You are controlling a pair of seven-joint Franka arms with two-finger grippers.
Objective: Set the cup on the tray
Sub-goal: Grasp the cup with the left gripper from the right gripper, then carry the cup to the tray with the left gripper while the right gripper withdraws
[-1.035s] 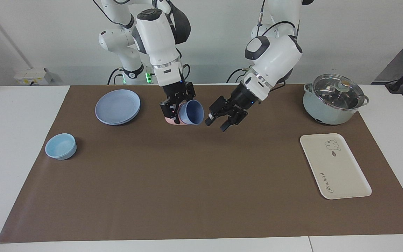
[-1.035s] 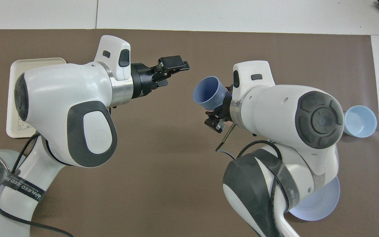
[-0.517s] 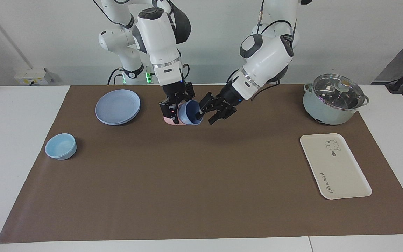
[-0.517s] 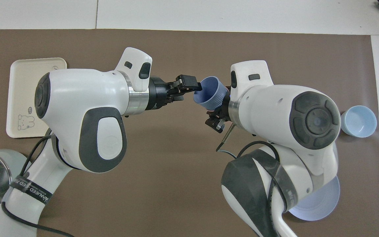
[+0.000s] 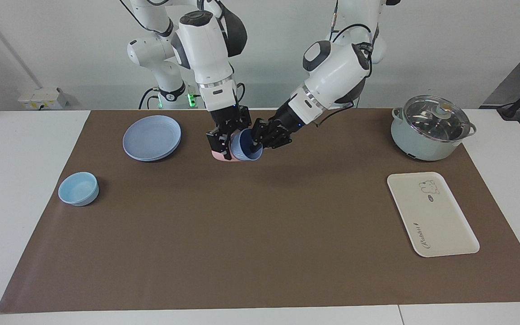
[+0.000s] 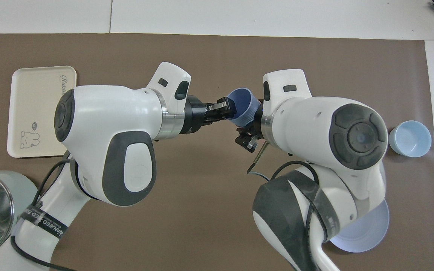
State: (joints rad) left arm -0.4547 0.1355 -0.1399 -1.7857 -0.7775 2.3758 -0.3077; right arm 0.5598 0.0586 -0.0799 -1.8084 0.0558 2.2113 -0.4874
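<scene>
Left gripper (image 5: 260, 139) has closed in on the cup (image 5: 245, 146) held up by the right gripper (image 5: 224, 137).

A second ago the left gripper hung apart from the cup; now it sits at the rim with one finger inside the mouth, though whether it has clamped cannot be told. The right gripper, pointing steeply down, still grips the pink cup around the tilted blue cup's base, its mouth turned toward the left gripper, over the mat's middle near the robots. The pink cup (image 5: 219, 156) shows in the right gripper. The tray (image 5: 431, 214) lies well apart, toward the left arm's end of the table.
</scene>
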